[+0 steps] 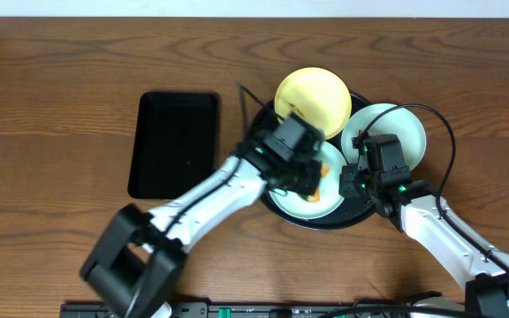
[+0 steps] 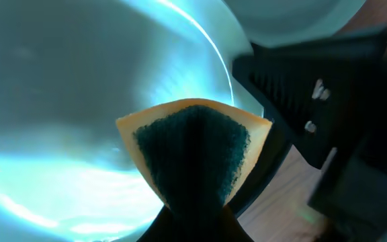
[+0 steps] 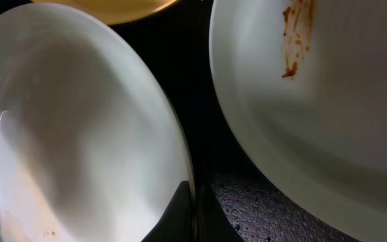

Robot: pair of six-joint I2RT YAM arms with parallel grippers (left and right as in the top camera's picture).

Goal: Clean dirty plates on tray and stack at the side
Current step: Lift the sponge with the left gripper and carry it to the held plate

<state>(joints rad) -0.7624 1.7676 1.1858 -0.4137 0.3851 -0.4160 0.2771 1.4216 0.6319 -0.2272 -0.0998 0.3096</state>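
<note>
The left gripper (image 1: 306,166) is pinched on a folded sponge (image 2: 193,148), orange with a dark green face. It holds the sponge right over the front plate (image 1: 307,205), near that plate's right rim. The wrist view does not show whether the sponge touches the plate.

The right gripper (image 3: 195,215) has its fingers pressed together, with the tips at the front plate's right edge. They sit in the gap between that plate and the right plate (image 1: 396,128). I cannot tell whether the rim is caught between them. The two grippers are just beside each other over the tray (image 1: 347,217).

All three plates lie on the tray. The yellow plate (image 1: 312,95) is at the back, close to the right gripper and partly covered by the left one. The right plate has a brown-red smear (image 3: 293,40), and the front plate shows small specks low in the right wrist view.

Counted:
- three plates, one yellow and two pale
- one round tray
- one sponge
- one small tray (image 1: 175,143), rectangular and black, on the table (image 1: 60,106) left of the round tray
</note>
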